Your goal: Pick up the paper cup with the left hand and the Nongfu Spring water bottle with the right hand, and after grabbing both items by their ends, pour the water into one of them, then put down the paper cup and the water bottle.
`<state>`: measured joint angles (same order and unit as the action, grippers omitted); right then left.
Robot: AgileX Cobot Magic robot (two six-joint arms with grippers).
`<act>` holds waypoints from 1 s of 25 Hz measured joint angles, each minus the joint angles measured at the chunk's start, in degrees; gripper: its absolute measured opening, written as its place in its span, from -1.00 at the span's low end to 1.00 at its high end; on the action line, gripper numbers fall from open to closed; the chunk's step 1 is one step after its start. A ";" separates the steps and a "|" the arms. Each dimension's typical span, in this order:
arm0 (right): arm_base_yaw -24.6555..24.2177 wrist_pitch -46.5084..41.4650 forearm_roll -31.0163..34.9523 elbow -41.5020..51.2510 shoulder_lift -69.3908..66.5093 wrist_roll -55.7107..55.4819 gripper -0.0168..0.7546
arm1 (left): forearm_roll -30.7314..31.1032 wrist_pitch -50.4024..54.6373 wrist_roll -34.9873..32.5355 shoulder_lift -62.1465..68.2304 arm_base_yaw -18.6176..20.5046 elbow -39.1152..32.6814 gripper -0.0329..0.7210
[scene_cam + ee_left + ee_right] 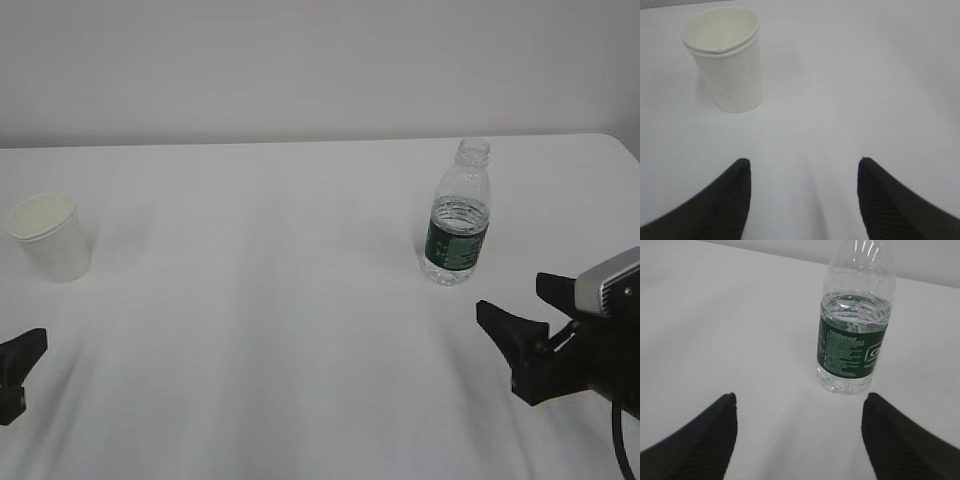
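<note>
Both hands' fingers spread, empty, left hand (15,375) mostly cropped, right hand (535,335) near bottle (458,215), cup (50,236) apart.

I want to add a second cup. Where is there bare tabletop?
The widest bare stretch lies between the paper cup and the water bottle. The near corners are taken by the left claw and right claw.
</note>
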<state>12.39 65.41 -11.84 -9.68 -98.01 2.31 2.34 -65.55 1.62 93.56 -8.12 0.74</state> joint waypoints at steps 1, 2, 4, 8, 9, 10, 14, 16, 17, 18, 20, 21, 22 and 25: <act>0.00 0.00 0.00 -0.41 -0.52 0.00 0.57 | -0.25 0.00 0.00 0.00 0.00 0.00 0.37; 0.00 0.00 0.00 -0.66 -0.79 0.00 0.57 | -0.56 0.00 0.00 0.00 0.00 0.00 0.39; 0.00 0.00 0.00 -1.25 -1.52 0.00 0.57 | -1.03 0.00 0.00 0.00 0.00 0.00 0.46; 0.00 0.00 0.00 -2.46 -2.33 0.00 0.57 | -1.77 0.00 0.00 0.00 0.00 0.00 0.65; 0.00 0.00 0.14 -2.74 -2.58 0.00 0.57 | -1.89 0.00 0.00 0.00 0.00 0.00 0.67; 0.00 0.00 0.20 -2.96 -2.73 0.00 0.57 | -2.34 0.00 0.00 0.00 0.00 0.00 0.68; 0.00 0.09 1.12 -3.34 -4.15 0.00 0.57 | -2.34 0.00 0.00 0.00 0.00 0.00 0.70; 0.00 0.09 1.52 -3.62 -4.79 0.00 0.57 | -2.34 0.00 0.00 0.00 0.00 0.00 0.70; 0.00 0.09 1.50 -3.77 -5.16 0.00 0.57 | -2.34 0.00 0.00 0.00 0.00 0.12 0.70; 0.00 0.09 1.50 -4.03 -5.49 0.00 0.57 | -2.34 0.00 0.00 0.00 0.00 0.25 0.70; 0.00 0.09 1.59 -4.44 -5.88 0.00 0.57 | -2.34 -0.09 0.00 0.00 0.00 0.48 0.70; 0.00 0.09 1.59 -4.65 -5.97 0.00 0.57 | -2.34 -0.09 0.00 0.04 0.00 0.48 0.70; 0.00 0.09 1.72 -4.91 -5.97 0.00 0.57 | -2.34 -0.09 0.00 0.04 0.00 0.48 0.70; 0.00 0.09 1.97 -5.43 -6.01 0.00 0.57 | -2.34 -0.09 0.00 0.04 0.00 0.48 0.70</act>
<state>12.39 65.49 -9.87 -15.11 -104.02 2.31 0.00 -65.64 1.62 93.60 -8.12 1.22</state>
